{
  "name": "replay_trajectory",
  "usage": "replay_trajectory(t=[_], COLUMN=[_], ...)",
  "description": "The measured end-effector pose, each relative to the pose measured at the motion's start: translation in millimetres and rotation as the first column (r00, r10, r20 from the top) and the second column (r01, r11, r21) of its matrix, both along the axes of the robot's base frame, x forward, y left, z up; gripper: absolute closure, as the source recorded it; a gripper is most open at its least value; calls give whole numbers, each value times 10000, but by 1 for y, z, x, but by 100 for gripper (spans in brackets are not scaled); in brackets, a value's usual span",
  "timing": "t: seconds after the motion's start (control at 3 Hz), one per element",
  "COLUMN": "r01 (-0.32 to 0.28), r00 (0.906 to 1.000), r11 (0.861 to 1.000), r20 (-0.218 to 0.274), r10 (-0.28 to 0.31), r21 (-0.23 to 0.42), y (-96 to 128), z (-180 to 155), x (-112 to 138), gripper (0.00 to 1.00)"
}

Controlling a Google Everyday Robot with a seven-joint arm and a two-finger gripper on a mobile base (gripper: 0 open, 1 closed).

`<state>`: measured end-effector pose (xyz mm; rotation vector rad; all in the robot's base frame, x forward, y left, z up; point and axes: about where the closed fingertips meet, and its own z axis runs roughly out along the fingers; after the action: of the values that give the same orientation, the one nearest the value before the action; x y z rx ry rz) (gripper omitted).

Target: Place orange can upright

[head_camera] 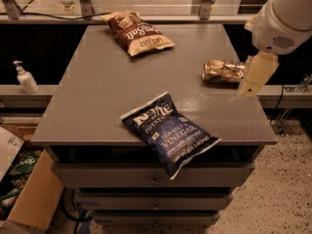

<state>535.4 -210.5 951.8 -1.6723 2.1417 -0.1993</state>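
Note:
The orange can [223, 72] lies on its side near the right edge of the grey table [97, 87], with its long axis running left to right. It has a copper body with pale patches. My gripper [254, 76] hangs from the white arm [287, 13] at the upper right. It sits just right of the can, over the table's right edge, and overlaps the can's right end in this view. I cannot tell whether it touches the can.
A blue salt-and-vinegar chip bag [168, 130] overhangs the table's front edge. A brown chip bag [137, 33] lies at the back. Drawers [153, 179] sit under the tabletop. A soap dispenser [24, 78] stands on a ledge at left, a cardboard box [34, 199] on the floor.

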Motion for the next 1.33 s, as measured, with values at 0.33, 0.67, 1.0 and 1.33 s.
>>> replay_trajectory(t=[0.33, 0.67, 1.0, 1.33], r01=[51, 244, 313, 321], r00=[9997, 9997, 9991, 9969], r11=[9999, 9997, 9995, 9989], r20=[243, 74, -285, -710], r10=[-49, -244, -314, -343], r21=[-87, 23, -35, -330], y=[1, -1, 1, 6], z=[-17, -43, -70, -97], x=[42, 78, 109, 130], gripper=[0, 0, 0, 0])
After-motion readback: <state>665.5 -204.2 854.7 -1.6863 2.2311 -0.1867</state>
